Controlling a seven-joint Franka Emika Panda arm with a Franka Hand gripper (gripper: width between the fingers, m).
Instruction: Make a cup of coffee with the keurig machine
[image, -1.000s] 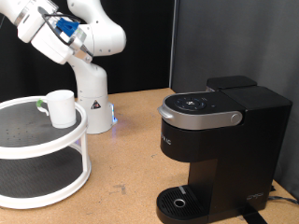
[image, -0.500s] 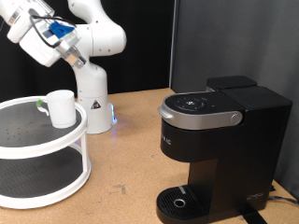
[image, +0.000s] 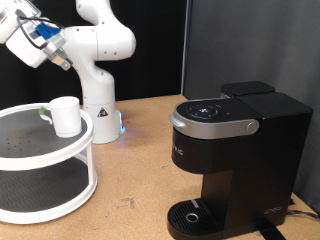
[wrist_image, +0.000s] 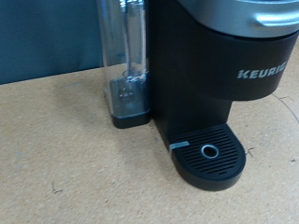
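Note:
The white cup stands upright on the upper tier of a round white two-tier shelf at the exterior view's left. The black keurig machine stands at the right with its silver-handled lid down and its drip tray bare. My gripper is at the exterior view's top left, high above the cup and apart from it; its fingers can be seen at its lower end. The wrist view shows the keurig machine, its drip tray and its clear water tank, but no fingers.
The arm's white base with a blue light stands behind the shelf. A small green mark is on the cup's handle. A brown tabletop lies between the shelf and the machine. A black cable runs at the machine's right.
The arm's hand has swung further left and slightly up in the exterior view, away from the machine. The cup and machine have not moved.

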